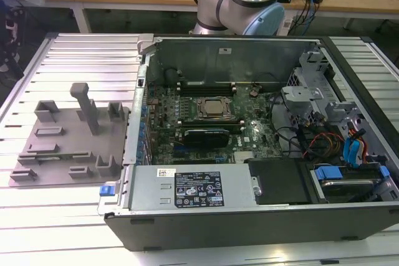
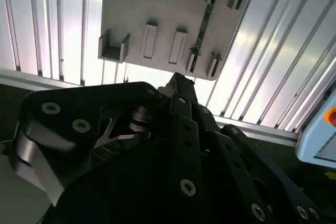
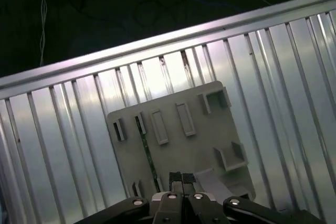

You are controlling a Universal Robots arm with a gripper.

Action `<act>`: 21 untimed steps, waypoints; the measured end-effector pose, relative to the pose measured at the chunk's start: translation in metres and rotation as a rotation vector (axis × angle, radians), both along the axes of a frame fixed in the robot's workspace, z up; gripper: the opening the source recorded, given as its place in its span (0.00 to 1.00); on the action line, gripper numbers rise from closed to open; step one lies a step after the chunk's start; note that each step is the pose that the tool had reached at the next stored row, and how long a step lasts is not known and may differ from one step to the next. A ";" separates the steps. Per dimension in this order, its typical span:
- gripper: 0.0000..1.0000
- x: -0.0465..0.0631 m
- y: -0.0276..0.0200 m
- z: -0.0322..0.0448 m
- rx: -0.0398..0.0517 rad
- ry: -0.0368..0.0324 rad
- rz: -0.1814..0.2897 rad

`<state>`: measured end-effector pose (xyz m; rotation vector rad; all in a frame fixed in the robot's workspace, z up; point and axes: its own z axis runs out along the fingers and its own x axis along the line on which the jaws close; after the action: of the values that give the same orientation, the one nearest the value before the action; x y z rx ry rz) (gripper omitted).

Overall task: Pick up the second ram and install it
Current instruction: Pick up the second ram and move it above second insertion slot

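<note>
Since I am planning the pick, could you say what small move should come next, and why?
Probably shift the end effector over the second ram, which stands on edge in the grey fixture, off to one side of it.

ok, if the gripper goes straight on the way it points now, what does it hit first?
Most likely the grey holder plate, on a bare patch just beside the second ram, not the stick itself. The gripper hangs above the plate, and depth is hard to judge.
</note>
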<state>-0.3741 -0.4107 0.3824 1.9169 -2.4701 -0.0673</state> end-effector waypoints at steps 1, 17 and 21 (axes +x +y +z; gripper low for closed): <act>0.08 0.000 0.0000 0.0000 0.0000 0.0000 0.026; 0.21 0.000 0.0001 0.0000 0.0000 0.0000 0.110; 0.28 0.000 0.0000 0.0000 -0.0001 0.0000 0.110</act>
<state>-0.3741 -0.4107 0.3824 2.0481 -2.3592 -0.0659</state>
